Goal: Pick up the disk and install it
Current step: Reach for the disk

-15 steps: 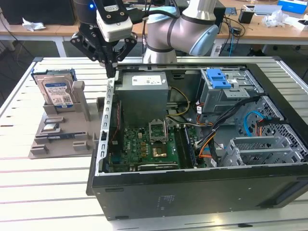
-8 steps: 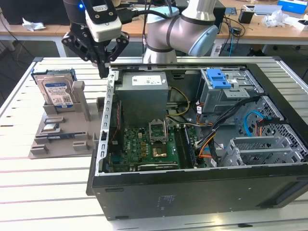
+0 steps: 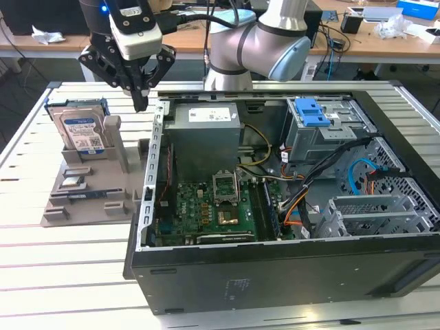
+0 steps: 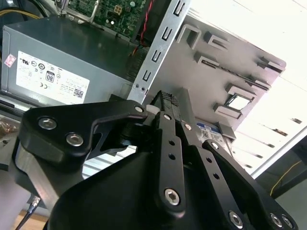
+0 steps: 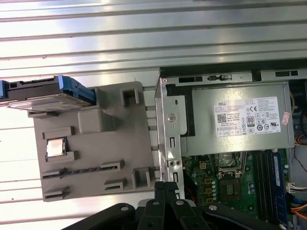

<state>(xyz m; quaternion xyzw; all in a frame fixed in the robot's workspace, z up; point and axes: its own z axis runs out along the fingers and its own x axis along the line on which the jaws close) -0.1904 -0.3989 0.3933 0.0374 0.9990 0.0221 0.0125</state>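
The claw (image 3: 140, 102) hangs in the air with its two fingers pressed tight together. It holds nothing.

The disk (image 3: 81, 130) is lower than the claw and off to one side, away from the case (image 3: 275, 268). It stands on its edge in a grey holder (image 3: 118, 144) on the counter (image 3: 62, 275). The claw does not touch it. The wall of the case is just beside the claw on the other side.

Here is what I think could go wrong.

A closed claw cannot go around the disk. If it came down like this, it would bump the top of the disk or the holder. That could push them along the counter.

The case wall is very near. A small swing that way could knock the claw on the metal rim.

The disk is thin and stands up tall. A grip on just a corner could slip, and the disk could tip or drop.

Inside the case, far from the claw, lie many wires (image 3: 330, 172). A disk carried in there could catch on them.
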